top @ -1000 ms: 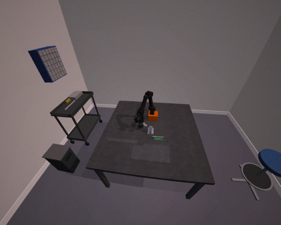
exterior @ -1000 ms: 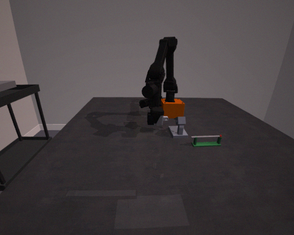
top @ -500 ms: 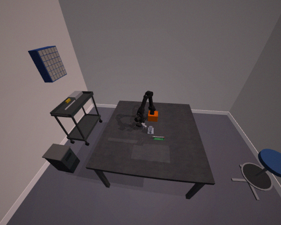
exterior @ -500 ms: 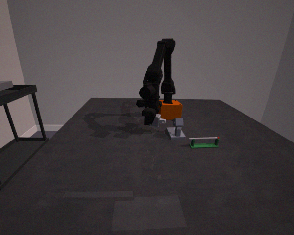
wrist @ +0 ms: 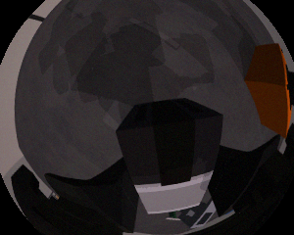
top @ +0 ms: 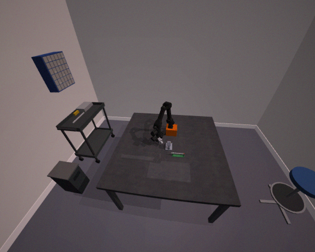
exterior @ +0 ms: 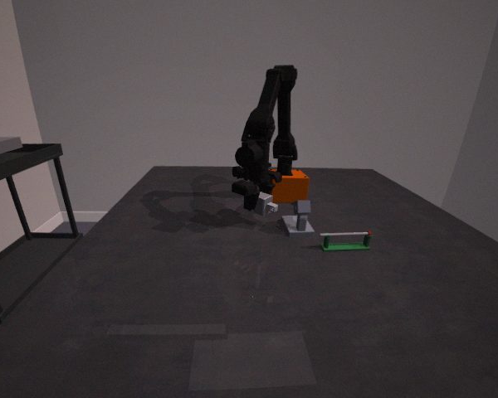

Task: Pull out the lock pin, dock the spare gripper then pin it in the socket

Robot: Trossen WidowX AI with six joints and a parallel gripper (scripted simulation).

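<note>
The gripper (top: 156,136) (exterior: 255,190) (wrist: 166,147) was closed on the spare gripper (top: 160,140) (exterior: 264,204) (wrist: 172,147), held up off the desk (top: 206,176) (exterior: 412,308) (wrist: 103,147), between the orange base block (top: 171,132) (exterior: 290,190) (wrist: 269,100) and the desk's cart-side edge. In the exterior view the spare gripper's pale end tilted out below the wrist, while its dark body merged with the black fingers, so the exact grip was hard to make out. The wrist view showed that body from close up, with a pale band at its lower end; the fingers' contact surfaces were hidden. The grey socket mount (top: 168,146) (exterior: 301,218) stood beyond the orange block, toward the desk's near edge, apart from the spare gripper; the inside of its socket could not be seen. The lock pin (top: 176,153) (exterior: 344,234) lay out of the mount, across a green pin rest (top: 178,156) (exterior: 345,247), its red end toward the stool-side edge. The rest sat on the near-edge side of the mount, well apart from the near corners. Small pale and green pieces at the wrist view's bottom were too cut off to identify surely. The exterior view cropped the cart (top: 83,132) (exterior: 64,195), and the top view cut the blue-seated stool (top: 308,182) at its border.
</note>
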